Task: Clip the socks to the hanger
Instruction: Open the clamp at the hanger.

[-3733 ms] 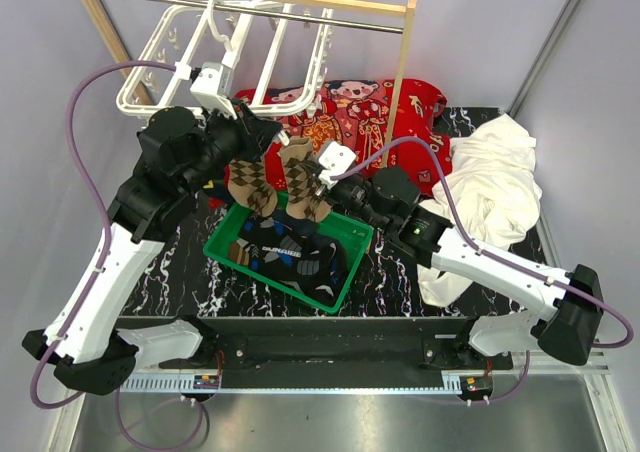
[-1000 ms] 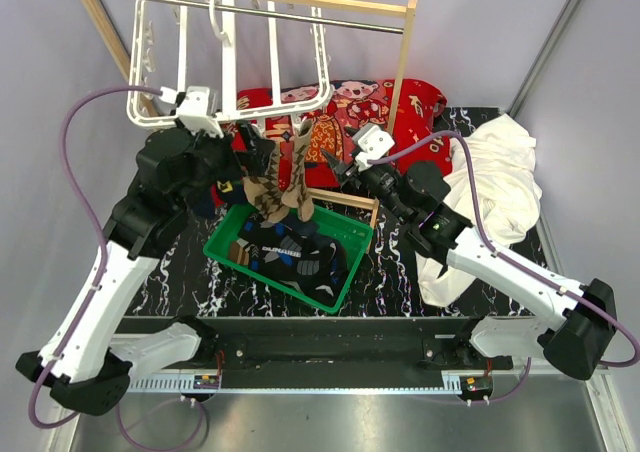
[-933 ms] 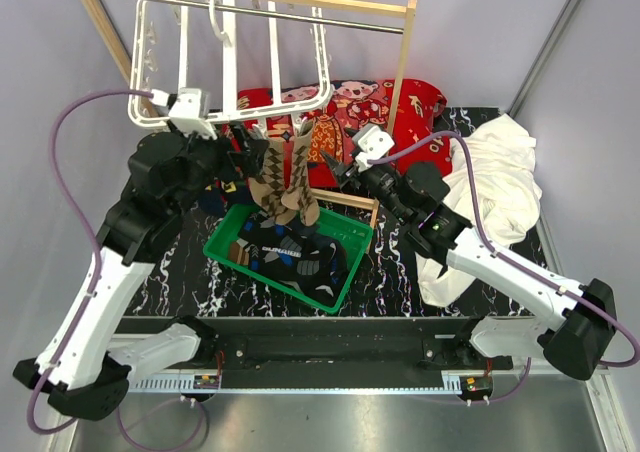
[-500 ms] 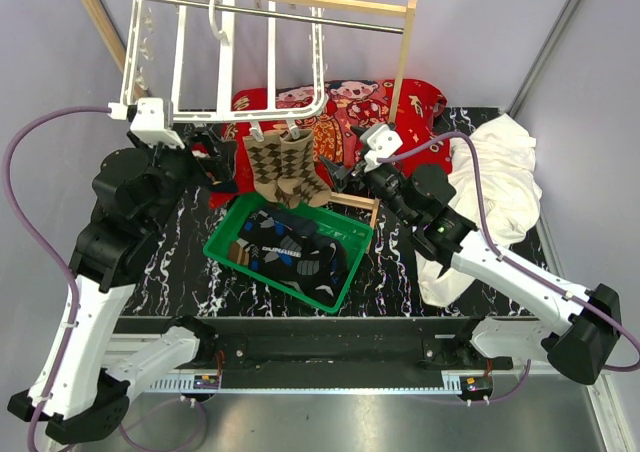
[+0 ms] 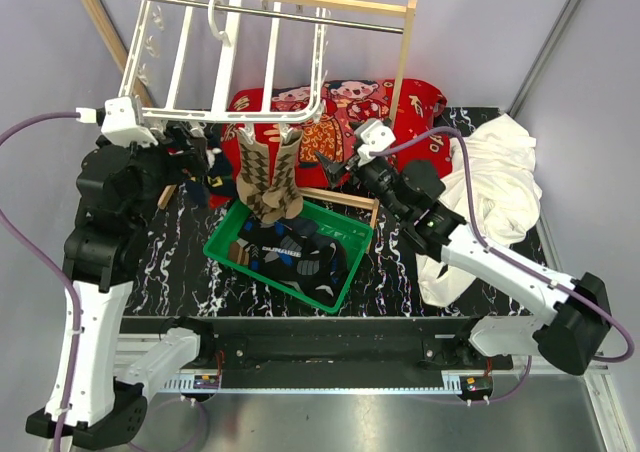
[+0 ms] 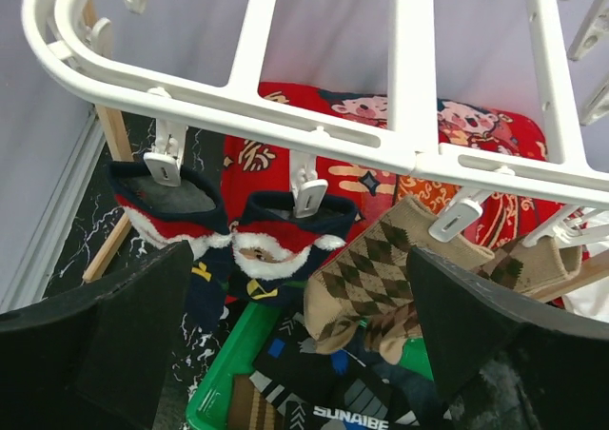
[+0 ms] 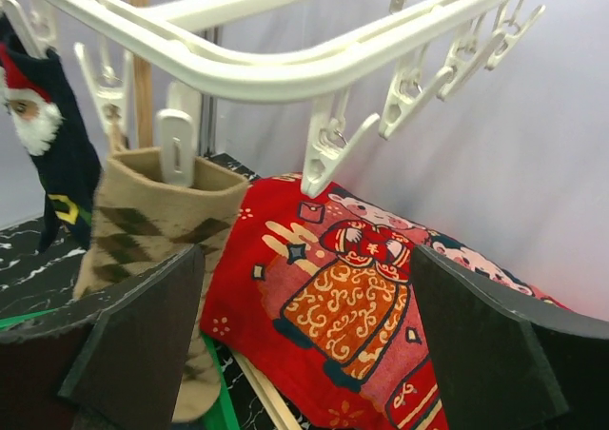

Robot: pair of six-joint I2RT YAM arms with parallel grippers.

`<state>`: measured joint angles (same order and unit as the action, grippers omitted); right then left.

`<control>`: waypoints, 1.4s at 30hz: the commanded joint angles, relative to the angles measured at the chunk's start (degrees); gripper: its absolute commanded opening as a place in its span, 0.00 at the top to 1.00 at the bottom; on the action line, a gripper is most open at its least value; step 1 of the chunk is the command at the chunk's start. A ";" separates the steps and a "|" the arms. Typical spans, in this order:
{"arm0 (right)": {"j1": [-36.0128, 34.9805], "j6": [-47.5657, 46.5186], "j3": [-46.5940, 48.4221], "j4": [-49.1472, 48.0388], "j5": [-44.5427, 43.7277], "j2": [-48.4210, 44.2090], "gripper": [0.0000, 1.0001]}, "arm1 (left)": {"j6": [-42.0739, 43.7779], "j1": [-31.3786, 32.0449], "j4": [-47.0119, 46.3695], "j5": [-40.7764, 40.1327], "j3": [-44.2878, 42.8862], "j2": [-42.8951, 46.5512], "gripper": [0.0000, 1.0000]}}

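**Top view:** White hanger [image 5: 227, 62] is hanging by its hook from a wooden rack [image 5: 403, 62] at far left of the table. Two argyle socks [image 5: 268, 177] are dangling from clips on its near edge, just above a green basket [image 5: 222, 250] where loose socks [image 5: 300, 262] are lying in a heap. L gripper [image 5: 190, 144] is hovering just left of the hung socks and R gripper [image 5: 335, 162] just right of them. Both are standing spread and pinching nothing. A red cloth [image 5: 400, 97] is lying beyond the hanger, w/ a white cloth [image 5: 495, 187] at far right.

**L wrist view:** Fingers are gaping wide w/ nothing btwn them. Two navy Santa socks [image 6: 271, 249] are hanging from clips at left. The argyle pair is hanging to their right, each cuff in its own clip.

**R wrist view:** Fingers are likewise wide apart and empty. One argyle cuff is sitting in a clip, and free clips [image 7: 328, 149] are dangling to its right.

**Step in hand (judgement):** Four socks look clipped, and the arms are staying up at the hanger, w/ R gripper probably heading to its right end. To clip another sock well later:
- Move each arm away w/o brushing the frame, since it is hanging loose and will likely swing.
- Lift a single sock by its cuff, not a bundle.
- Use one gripper to squeeze a free clip open.
- Use the other to feed the cuff deep into that clip before letting go.
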<state>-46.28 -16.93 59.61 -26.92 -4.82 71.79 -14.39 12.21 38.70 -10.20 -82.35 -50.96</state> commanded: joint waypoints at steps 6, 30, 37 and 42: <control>6.99 4.97 5.34 -10.78 10.95 7.22 0.05 | -0.55 -0.34 0.67 5.36 -6.33 3.23 0.01; 12.62 13.32 17.02 -14.39 36.28 20.32 0.18 | 0.51 2.73 2.79 12.02 -13.19 3.94 0.01; 12.62 13.06 18.08 -13.95 38.92 21.11 0.39 | -0.55 3.52 0.68 17.22 -12.23 3.41 0.01; 12.62 12.53 17.29 -13.86 38.75 20.06 0.62 | -1.34 3.96 -1.08 20.38 -11.17 2.80 0.01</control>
<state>-33.95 -4.32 75.33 -38.39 32.69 92.84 -15.07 15.70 42.15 5.13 -94.11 -47.07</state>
